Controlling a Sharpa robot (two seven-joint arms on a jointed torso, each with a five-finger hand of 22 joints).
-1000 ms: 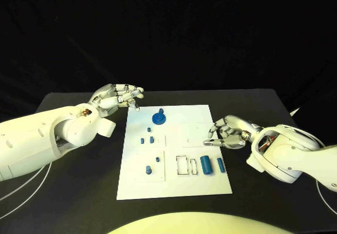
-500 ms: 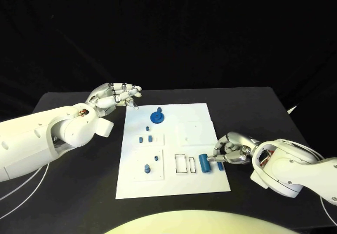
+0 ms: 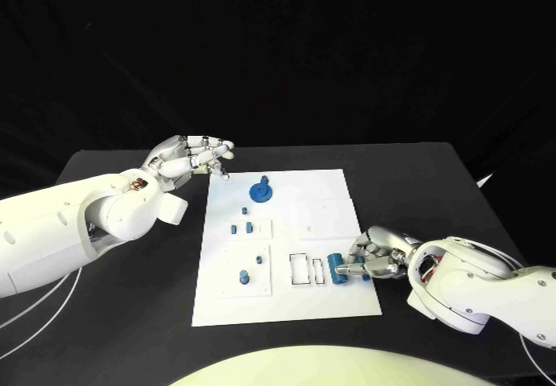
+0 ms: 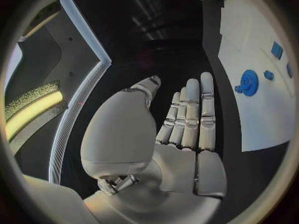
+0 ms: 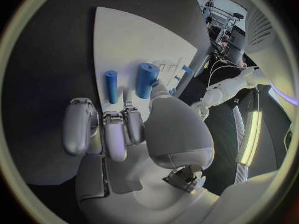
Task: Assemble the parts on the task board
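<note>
The white task board (image 3: 290, 301) lies in the middle of the black table. Near its right edge lie a fat blue cylinder (image 3: 337, 271) (image 5: 146, 79) and a thin blue cylinder (image 5: 111, 86). My right hand (image 3: 378, 256) is over them at that edge. Its thumb tip (image 5: 159, 90) is against the fat cylinder and its curled fingers (image 5: 115, 127) stop just short of the thin one. My left hand (image 3: 189, 158) hovers at the board's far left corner, fingers straight (image 4: 190, 114), holding nothing. A blue disc with a peg (image 3: 261, 191) (image 4: 249, 82) stands at the far end.
Several small blue pieces (image 3: 240, 228) stand in the board's left column, one more (image 3: 244, 277) nearer me. White rectangular slots (image 3: 299, 269) sit left of the fat cylinder. Bare black table (image 3: 440, 185) surrounds the board.
My right hand has moved along the board's right edge toward me, down onto the two blue cylinders. The left hand has stayed at the far left corner.
</note>
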